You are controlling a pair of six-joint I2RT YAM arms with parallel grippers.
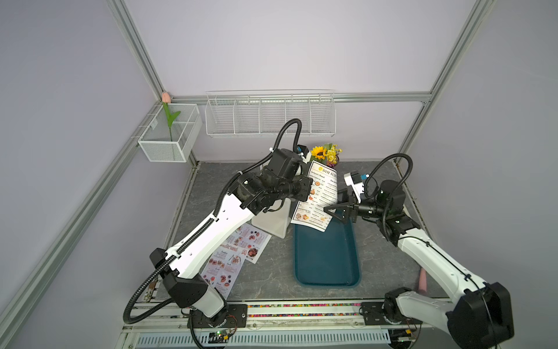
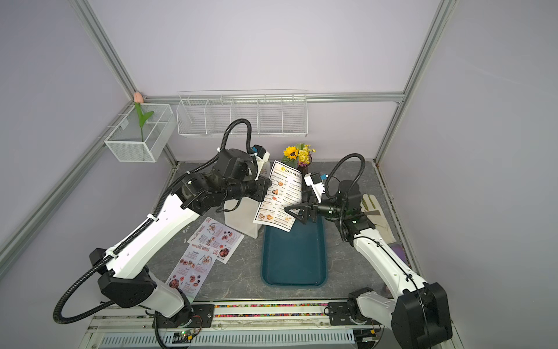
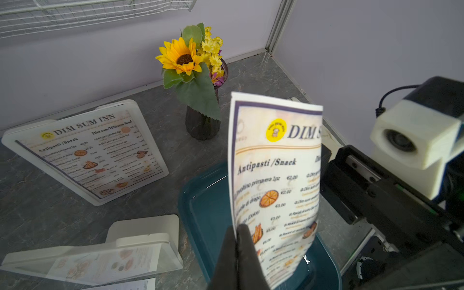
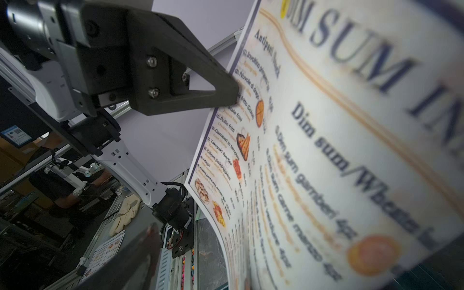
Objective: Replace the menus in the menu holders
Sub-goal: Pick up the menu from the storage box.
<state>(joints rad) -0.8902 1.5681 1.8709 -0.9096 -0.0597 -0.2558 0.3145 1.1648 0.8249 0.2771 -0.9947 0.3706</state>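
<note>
My left gripper [image 1: 311, 193] [image 3: 237, 229] is shut on the left edge of a white "DIM SUM INN" menu [image 1: 318, 196] [image 2: 279, 199] [image 3: 276, 175], holding it upright and curled above the far end of the teal tray. My right gripper [image 1: 333, 201] [image 2: 297, 201] stands open at the sheet's lower right edge; one finger [image 4: 135, 258] lies on the printed side [image 4: 326, 150]. A white menu holder [image 1: 271, 223] [image 3: 140, 231] stands by the tray. Another menu holder [image 3: 85, 150] carries a second white menu. Two pinkish menus [image 1: 250, 241] [image 1: 223, 269] lie flat near the left arm.
The dark teal tray [image 1: 326, 260] [image 2: 294, 256] lies mid-table. A vase of sunflowers [image 1: 327, 154] [image 3: 198, 75] stands at the back. Wire baskets [image 1: 268, 114] hang on the back wall, a mesh box [image 1: 172, 133] on the left. Gloves [image 2: 374, 208] lie at the right edge.
</note>
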